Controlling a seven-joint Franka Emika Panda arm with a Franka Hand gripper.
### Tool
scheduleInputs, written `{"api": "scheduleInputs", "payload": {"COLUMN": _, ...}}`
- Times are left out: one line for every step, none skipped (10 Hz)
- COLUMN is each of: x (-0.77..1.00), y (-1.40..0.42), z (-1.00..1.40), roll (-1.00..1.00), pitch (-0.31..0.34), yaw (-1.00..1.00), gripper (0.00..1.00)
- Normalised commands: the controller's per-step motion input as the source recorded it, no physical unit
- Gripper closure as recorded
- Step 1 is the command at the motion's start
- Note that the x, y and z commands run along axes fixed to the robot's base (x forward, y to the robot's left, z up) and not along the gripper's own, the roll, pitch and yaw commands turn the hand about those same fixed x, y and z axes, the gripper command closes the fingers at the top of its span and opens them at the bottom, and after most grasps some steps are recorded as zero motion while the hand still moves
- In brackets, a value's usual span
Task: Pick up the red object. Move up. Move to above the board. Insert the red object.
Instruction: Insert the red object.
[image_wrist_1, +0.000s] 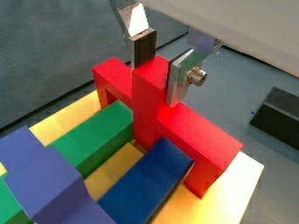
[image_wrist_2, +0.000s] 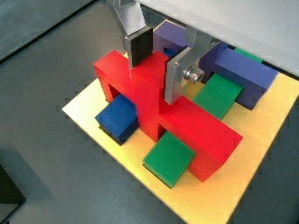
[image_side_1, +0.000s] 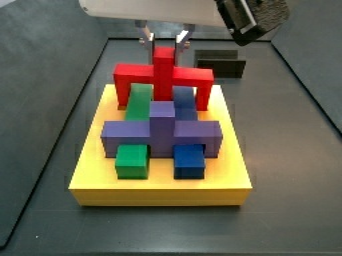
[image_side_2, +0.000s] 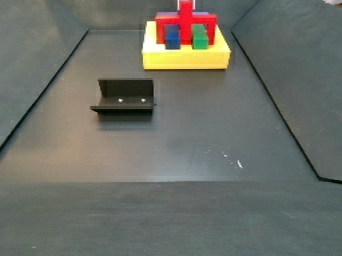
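Observation:
The red object (image_side_1: 163, 75) stands upright at the far end of the yellow board (image_side_1: 160, 185), its middle leg down between a green block (image_side_1: 138, 97) and a blue one. My gripper (image_side_1: 166, 42) hangs right over it, and in both wrist views the fingers sit either side of the central stub. The dark pad of one finger (image_wrist_1: 142, 51) lies against one side of the stub and the silver plate of the other (image_wrist_2: 176, 80) against the opposite side, so the gripper (image_wrist_1: 162, 70) is shut on the red object (image_wrist_1: 176, 122). The board's slots under the legs are hidden.
A purple cross-shaped block (image_side_1: 160, 128) sits mid-board, with the ends of a long green block (image_side_1: 131, 160) and a long blue block (image_side_1: 190, 160) sticking out in front of it. The dark fixture (image_side_2: 124, 97) stands on the grey floor, well away from the board (image_side_2: 187, 58). Raised walls edge the floor.

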Motion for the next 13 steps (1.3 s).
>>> {"api": "scheduleInputs", "payload": {"x": 0.0, "y": 0.1, "z": -0.29, "roll": -0.35, "pitch": -0.041, "yaw": 0.0, "gripper": 1.0}}
{"api": "scheduleInputs", "payload": {"x": 0.0, "y": 0.12, "z": -0.29, "roll": -0.41, "pitch": -0.053, "yaw": 0.0, "gripper": 1.0}}
{"api": "scheduleInputs", "payload": {"x": 0.0, "y": 0.09, "z": -0.29, "roll": -0.42, "pitch": -0.06, "yaw": 0.0, "gripper": 1.0}}
{"api": "scheduleInputs", "payload": {"x": 0.0, "y": 0.1, "z": -0.29, "roll": -0.42, "pitch": -0.066, "yaw": 0.0, "gripper": 1.0}}
{"api": "scheduleInputs", "payload": {"x": 0.0, "y": 0.09, "z": -0.35, "roll": -0.32, "pitch": -0.107, "yaw": 0.0, "gripper": 1.0}}
{"api": "scheduleInputs", "payload": {"x": -0.05, "y": -0.08, "z": -0.32, "roll": 0.0, "pitch": -0.107, "yaw": 0.01, "gripper": 1.0}}
{"api": "scheduleInputs", "payload": {"x": -0.29, "y": 0.0, "z": -0.31, "roll": 0.0, "pitch": -0.131, "yaw": 0.04, "gripper": 1.0}}
{"api": "scheduleInputs", "payload": {"x": -0.41, "y": 0.0, "z": -0.29, "roll": -0.01, "pitch": -0.161, "yaw": 0.11, "gripper": 1.0}}
{"api": "scheduleInputs", "payload": {"x": -0.4, "y": 0.01, "z": -0.3, "roll": -0.06, "pitch": -0.161, "yaw": 0.09, "gripper": 1.0}}
{"api": "scheduleInputs", "payload": {"x": 0.0, "y": 0.0, "z": -0.31, "roll": -0.09, "pitch": -0.053, "yaw": 0.18, "gripper": 1.0}}
{"api": "scheduleInputs", "payload": {"x": 0.11, "y": -0.01, "z": -0.29, "roll": -0.09, "pitch": 0.0, "yaw": 0.23, "gripper": 1.0}}
{"api": "scheduleInputs", "payload": {"x": 0.25, "y": -0.14, "z": -0.33, "roll": -0.08, "pitch": 0.0, "yaw": 0.22, "gripper": 1.0}}
{"api": "scheduleInputs", "payload": {"x": 0.23, "y": -0.09, "z": -0.38, "roll": -0.06, "pitch": 0.0, "yaw": 0.14, "gripper": 1.0}}
